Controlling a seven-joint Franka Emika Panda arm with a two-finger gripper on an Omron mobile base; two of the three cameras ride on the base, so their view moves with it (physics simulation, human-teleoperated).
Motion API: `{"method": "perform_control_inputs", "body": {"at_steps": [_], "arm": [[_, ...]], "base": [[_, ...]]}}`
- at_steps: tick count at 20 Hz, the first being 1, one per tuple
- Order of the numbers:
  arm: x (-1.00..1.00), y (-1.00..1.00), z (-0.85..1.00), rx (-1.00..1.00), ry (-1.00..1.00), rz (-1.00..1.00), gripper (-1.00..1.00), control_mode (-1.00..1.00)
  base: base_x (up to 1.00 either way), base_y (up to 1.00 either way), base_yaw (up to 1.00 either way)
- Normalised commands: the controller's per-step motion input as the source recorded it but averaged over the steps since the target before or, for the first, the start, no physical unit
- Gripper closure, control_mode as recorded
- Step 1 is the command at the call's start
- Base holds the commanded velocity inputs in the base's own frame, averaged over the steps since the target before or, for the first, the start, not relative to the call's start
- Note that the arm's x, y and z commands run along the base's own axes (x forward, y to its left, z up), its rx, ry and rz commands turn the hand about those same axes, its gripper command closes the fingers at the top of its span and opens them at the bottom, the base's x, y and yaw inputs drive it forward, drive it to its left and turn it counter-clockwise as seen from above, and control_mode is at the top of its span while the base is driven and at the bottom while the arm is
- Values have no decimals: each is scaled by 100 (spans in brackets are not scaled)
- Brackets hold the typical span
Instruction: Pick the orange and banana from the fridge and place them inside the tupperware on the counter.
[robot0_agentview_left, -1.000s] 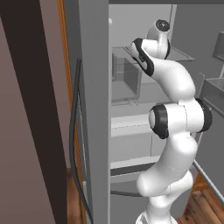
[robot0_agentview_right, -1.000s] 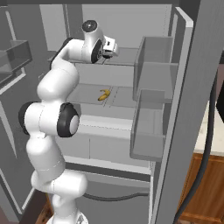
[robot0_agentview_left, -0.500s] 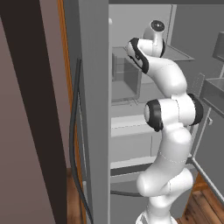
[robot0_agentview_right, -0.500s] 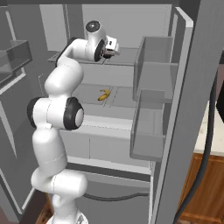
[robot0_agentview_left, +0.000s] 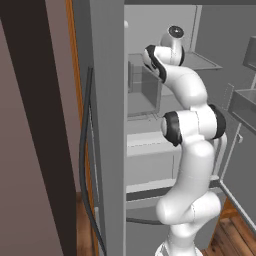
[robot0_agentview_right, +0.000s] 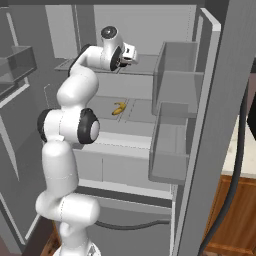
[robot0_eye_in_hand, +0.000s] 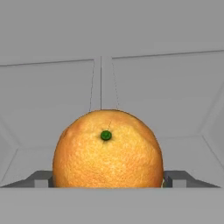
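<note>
You are reaching deep into the open fridge (robot0_agentview_right: 200, 125), arm stretched to the upper shelf because that is where the orange (robot0_eye_in_hand: 107, 149) is sitting. The banana (robot0_agentview_right: 119, 108) is lying one shelf lower, well apart, waiting its turn. Your gripper (robot0_agentview_right: 134, 54) is straddling the orange, its fingertips (robot0_eye_in_hand: 177, 178) flanking each side; they are probably not yet pressing the fruit, though the close view is hiding any contact.

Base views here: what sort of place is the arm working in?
Inside an open fridge, probably in a kitchen: pale shelves with a banana on one, clear door bins, and an orange between the gripper's fingertips.
</note>
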Motion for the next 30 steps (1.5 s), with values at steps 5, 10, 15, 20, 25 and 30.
{"method": "perform_control_inputs", "body": {"at_steps": [5, 10, 15, 20, 25, 30], "arm": [[30, 0, -28, 0, 0, 0, 100, -100], [10, 0, -14, 0, -1, 0, 100, -100], [-61, 0, -7, 0, -3, 0, 100, -100], [-100, 0, -3, 0, -9, 0, 100, -100], [-100, 0, 0, 0, -13, 1, 100, -100], [-100, 0, 10, 0, -17, 3, 100, -100]], "base": [[0, 0, 0], [0, 0, 0], [0, 0, 0], [0, 0, 0], [0, 0, 0], [0, 0, 0]]}}
